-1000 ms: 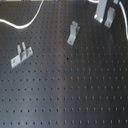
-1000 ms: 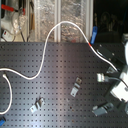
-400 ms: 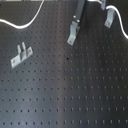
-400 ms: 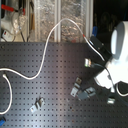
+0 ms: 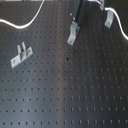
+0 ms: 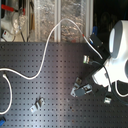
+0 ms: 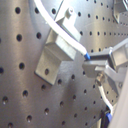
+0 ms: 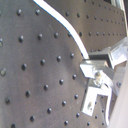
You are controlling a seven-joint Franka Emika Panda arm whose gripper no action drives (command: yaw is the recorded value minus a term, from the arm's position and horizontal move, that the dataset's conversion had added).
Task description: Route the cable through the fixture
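End effector (image 7: 92,62) closed on cable (image 7: 67,40) beside clip (image 7: 55,50); best kept taut and low for seating in slot.

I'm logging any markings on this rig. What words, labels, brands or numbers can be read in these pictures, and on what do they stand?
None can be read.
The perforated board, the metal clips and the white cable show no markings.
The cluttered shelf is too blurred to tell.

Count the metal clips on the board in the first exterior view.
3: one clip at the first exterior view's left, one near top centre, one at top right. More may lie outside the frame.
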